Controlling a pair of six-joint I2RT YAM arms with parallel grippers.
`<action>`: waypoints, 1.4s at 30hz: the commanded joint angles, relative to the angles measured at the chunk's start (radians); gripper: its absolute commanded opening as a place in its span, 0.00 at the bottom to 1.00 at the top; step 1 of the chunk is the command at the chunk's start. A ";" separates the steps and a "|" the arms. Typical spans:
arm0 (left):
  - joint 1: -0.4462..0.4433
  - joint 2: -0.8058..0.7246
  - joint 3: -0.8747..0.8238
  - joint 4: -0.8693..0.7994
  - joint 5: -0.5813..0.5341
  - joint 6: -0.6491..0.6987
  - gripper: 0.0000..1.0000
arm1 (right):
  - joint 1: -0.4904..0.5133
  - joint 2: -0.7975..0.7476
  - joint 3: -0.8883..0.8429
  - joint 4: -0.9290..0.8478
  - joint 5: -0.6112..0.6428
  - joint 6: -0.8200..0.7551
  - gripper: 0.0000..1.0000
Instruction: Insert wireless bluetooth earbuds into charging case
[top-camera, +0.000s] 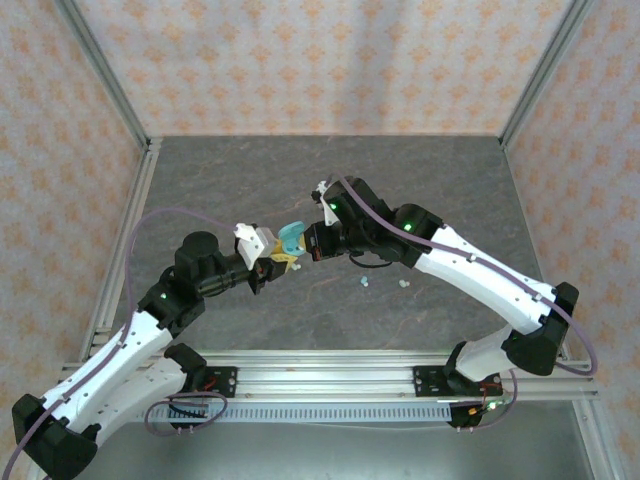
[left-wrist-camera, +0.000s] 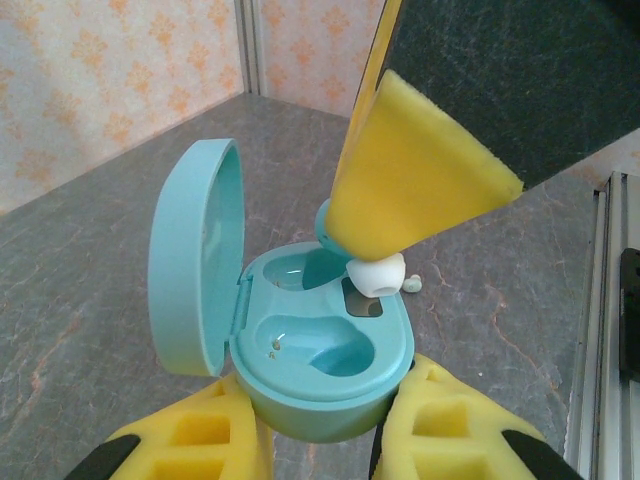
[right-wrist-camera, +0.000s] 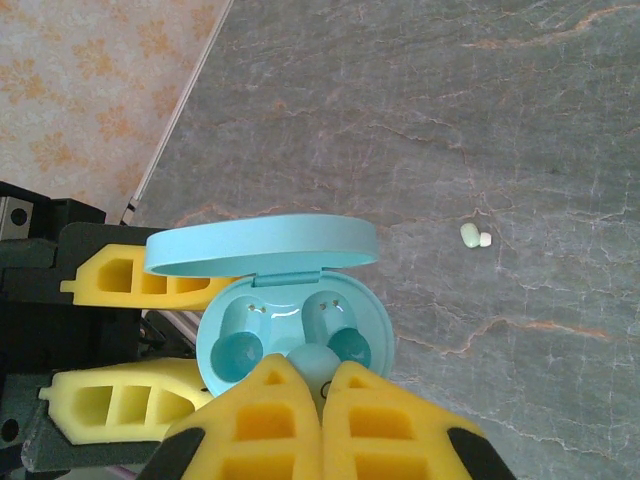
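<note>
- Left end effector (left-wrist-camera: 322, 420) is clamped on the open case (left-wrist-camera: 390, 350), lid up.
- Right end effector (right-wrist-camera: 320, 400) is pinched together on an earbud (right-wrist-camera: 312, 362) at the case's rim, not yet seated.
- Hold the case level, line the bud over a pocket (left-wrist-camera: 330, 355), press lightly, then release.
- A spare bud (right-wrist-camera: 470, 236) lies on the desk (right-wrist-camera: 500, 100).

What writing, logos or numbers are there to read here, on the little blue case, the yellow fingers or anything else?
No readable text anywhere.
The open charging case shows no print on its visible surfaces.
The yellow foam fingers are unmarked.
The wallpaper bears only an orange ornament pattern.
The arms show green lights, no legible lettering.
</note>
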 joint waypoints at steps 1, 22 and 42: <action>-0.010 -0.001 0.000 0.066 -0.005 -0.015 0.13 | 0.003 -0.022 -0.005 0.029 0.012 0.009 0.03; -0.010 0.007 0.000 0.064 -0.018 -0.010 0.13 | 0.032 0.031 0.019 0.029 0.013 0.003 0.03; -0.012 0.002 -0.007 0.072 -0.018 -0.005 0.13 | 0.051 0.114 0.111 -0.066 0.066 -0.044 0.04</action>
